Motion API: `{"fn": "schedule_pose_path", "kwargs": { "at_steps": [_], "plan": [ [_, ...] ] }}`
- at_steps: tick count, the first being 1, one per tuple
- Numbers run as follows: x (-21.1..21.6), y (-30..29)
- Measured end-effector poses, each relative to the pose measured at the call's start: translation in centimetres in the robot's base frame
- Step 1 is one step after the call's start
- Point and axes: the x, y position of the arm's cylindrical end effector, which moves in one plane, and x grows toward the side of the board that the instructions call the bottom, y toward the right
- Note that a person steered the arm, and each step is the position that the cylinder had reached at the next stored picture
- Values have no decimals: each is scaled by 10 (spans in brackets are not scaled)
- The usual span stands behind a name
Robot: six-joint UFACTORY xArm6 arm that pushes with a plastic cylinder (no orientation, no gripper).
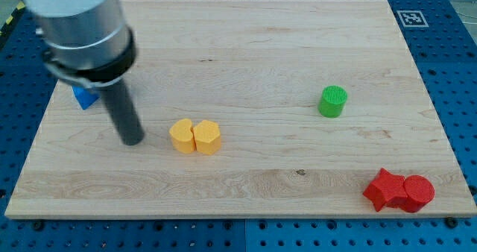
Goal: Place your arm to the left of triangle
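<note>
A blue triangle block (84, 97) lies near the board's left edge, partly hidden behind the arm. My tip (132, 141) rests on the board below and to the right of the blue triangle, a short gap away. Two yellow blocks touch each other to the right of my tip: a rounded yellow one (181, 136) and a yellow hexagon (208, 137).
A green cylinder (333, 101) stands right of centre. A red star block (383, 189) and a red cylinder (418, 193) touch at the bottom right. The wooden board (253, 51) lies on a blue perforated table, with a marker tag (411, 18) beyond its top right corner.
</note>
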Motion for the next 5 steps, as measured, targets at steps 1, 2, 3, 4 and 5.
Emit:
{"fn": "schedule_pose_path", "kwargs": {
  "at_steps": [1,2,3,4,5],
  "plan": [
    [-2,-52],
    [-2,-85],
    [-2,-88],
    [-2,-113],
    [-4,-134]
  ]
}}
